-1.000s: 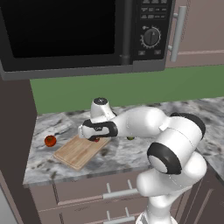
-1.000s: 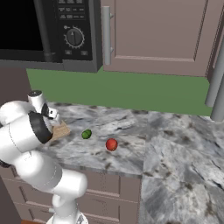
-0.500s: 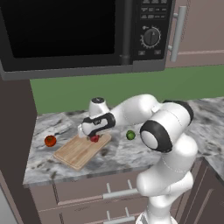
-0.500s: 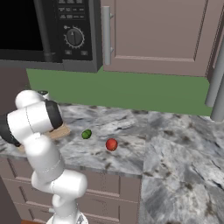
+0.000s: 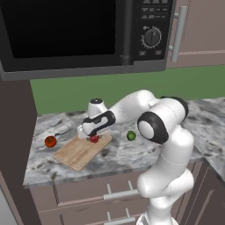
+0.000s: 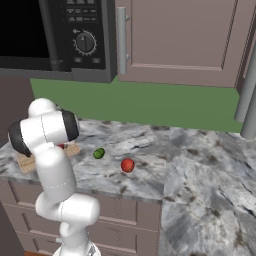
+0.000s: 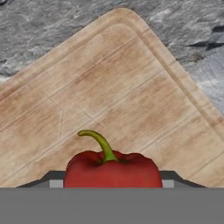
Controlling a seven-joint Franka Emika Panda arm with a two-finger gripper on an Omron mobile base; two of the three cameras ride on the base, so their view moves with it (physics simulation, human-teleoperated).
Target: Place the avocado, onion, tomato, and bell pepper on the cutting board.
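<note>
My gripper (image 5: 93, 137) is shut on the red bell pepper (image 5: 94, 139), holding it low over the far right part of the cutting board (image 5: 77, 153). In the hand view the bell pepper (image 7: 113, 170), with its curved green stem, sits between my fingertips (image 7: 52, 181) above the cutting board's (image 7: 109, 87) grain. The dark-green avocado (image 5: 131, 136) lies on the counter right of the board, also seen as the avocado (image 6: 99, 153) in the right base view. Two red round vegetables lie on the counter; which is the tomato and which the onion I cannot tell.
An orange-red round vegetable (image 5: 50, 141) lies left of the board. A red one (image 6: 127, 165) lies right of the avocado. A microwave (image 5: 79, 30) hangs above the marble counter (image 5: 206, 118). The counter's front edge runs just beyond the board.
The hand with the bell pepper has shifted a little left and lower over the board, and the arm's elbow has swung round. The other vegetables have stayed put.
</note>
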